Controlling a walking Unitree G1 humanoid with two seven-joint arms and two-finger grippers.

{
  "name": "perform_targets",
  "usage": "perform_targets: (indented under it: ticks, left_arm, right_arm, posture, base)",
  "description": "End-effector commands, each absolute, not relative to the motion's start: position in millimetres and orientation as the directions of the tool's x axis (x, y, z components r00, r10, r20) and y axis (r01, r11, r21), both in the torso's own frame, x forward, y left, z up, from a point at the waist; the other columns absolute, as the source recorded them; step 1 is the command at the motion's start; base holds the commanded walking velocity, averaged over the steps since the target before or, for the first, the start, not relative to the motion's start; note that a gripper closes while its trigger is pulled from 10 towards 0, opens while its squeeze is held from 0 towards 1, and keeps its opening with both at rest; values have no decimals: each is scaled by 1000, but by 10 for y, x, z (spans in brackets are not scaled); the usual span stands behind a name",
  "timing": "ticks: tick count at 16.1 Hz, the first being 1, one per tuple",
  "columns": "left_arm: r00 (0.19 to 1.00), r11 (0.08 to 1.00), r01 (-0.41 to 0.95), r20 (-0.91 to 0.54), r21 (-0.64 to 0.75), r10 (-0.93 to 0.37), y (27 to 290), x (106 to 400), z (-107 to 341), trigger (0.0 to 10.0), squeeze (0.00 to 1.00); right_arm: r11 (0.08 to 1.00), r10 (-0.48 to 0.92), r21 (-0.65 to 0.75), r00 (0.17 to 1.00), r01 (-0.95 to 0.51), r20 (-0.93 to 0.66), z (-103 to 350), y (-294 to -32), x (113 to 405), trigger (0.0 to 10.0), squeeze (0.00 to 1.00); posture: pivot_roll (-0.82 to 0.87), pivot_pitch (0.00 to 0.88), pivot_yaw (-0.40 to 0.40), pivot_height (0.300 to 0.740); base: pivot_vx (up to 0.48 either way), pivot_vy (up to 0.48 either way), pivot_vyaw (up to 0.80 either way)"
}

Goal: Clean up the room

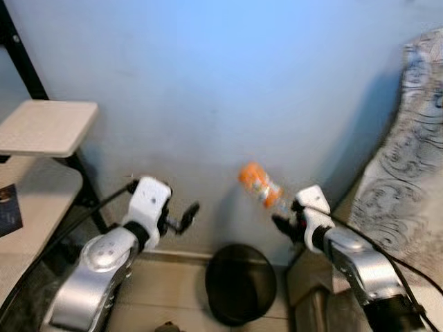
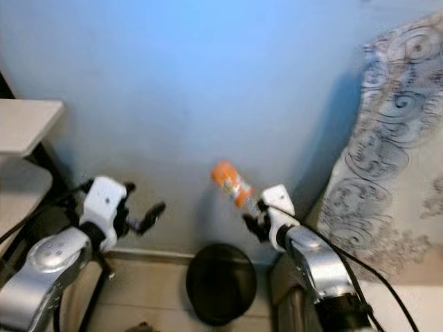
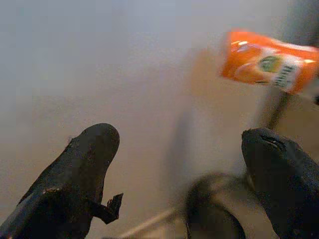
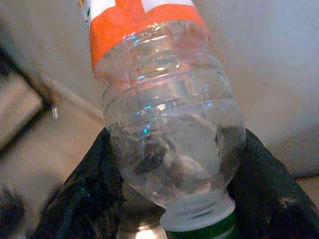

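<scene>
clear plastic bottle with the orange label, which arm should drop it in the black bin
Right. The right gripper already clamps the clear plastic bottle with the orange label near its neck, just beside the round black bin; the left gripper is open.

You see a clear plastic bottle (image 4: 164,119) with an orange label, clamped near its green-capped neck between the right gripper (image 1: 285,223) fingers, body tilting up and away, above the black bin (image 1: 241,283).
</scene>
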State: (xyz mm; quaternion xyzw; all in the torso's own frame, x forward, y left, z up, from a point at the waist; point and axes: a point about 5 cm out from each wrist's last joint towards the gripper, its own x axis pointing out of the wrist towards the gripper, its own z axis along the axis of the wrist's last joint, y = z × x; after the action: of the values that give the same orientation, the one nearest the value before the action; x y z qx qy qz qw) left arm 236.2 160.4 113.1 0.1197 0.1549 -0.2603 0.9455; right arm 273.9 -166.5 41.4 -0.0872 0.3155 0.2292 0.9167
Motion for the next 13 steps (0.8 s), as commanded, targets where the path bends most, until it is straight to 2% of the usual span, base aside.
perform_targets:
  ticks: [1,2,4,6,8,13]
  left_arm:
    - [774,803,582,-390,128,-498,1588,2318,1102,10000,0]
    - [724,763,635,-434,116,-536,1605,2275,1065,10000,0]
    - [685,733,672,-466,106,-560,1625,2252,1040,10000,0]
    - [576,646,759,-545,79,-609,1676,2189,982,10000,0]
    - [515,606,794,-573,38,-638,1673,2158,966,10000,0]
    - [493,585,810,-580,34,-648,1656,2149,965,10000,0]
  right_arm:
    - [848,374,-52,666,-527,-645,391,-1651,2769,10000,0]
    - [811,365,-90,620,-578,-694,318,-1661,2782,10000,0]
    - [781,359,-111,588,-615,-725,260,-1651,2796,10000,0]
    - [729,289,-184,539,-660,-791,117,-1602,2883,10000,0]
    - [681,236,-237,514,-693,-824,36,-1536,2920,10000,0]
    - [611,129,-342,516,-714,-847,-48,-1477,2961,10000,0]
  posture:
    - [67,0,-60,740]
    - [71,0,-67,740]
    - [68,0,-73,740]
    - [59,0,-70,740]
    - [52,0,-62,740]
    - [55,0,-65,740]
  base:
    - [0,0,0]
    - [0,0,0]
    - [0,0,0]
    - [0,0,0]
    - [0,0,0]
    - [0,0,0]
